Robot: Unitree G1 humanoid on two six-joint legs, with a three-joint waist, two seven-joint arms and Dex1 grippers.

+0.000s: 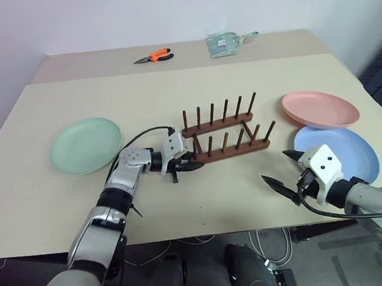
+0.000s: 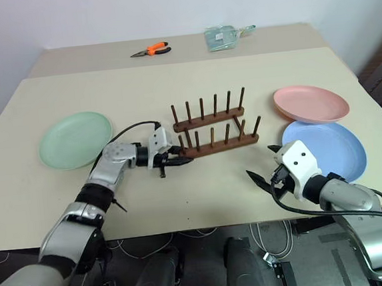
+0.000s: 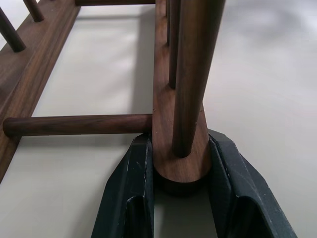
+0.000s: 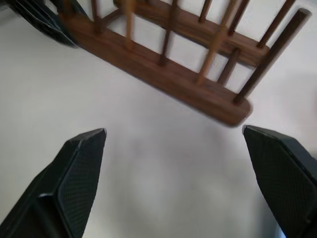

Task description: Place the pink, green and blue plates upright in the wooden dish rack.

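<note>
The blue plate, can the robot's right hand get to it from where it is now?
Probably yes. The right hand is open and hangs partly over the near left edge of the blue plate, with its fingertips out past the rim. The pink plate overlaps only its far edge.

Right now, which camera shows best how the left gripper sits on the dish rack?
The left wrist view: both fingers flank the end of the wooden dish rack rail. The eye views show the left gripper there, smaller.
</note>
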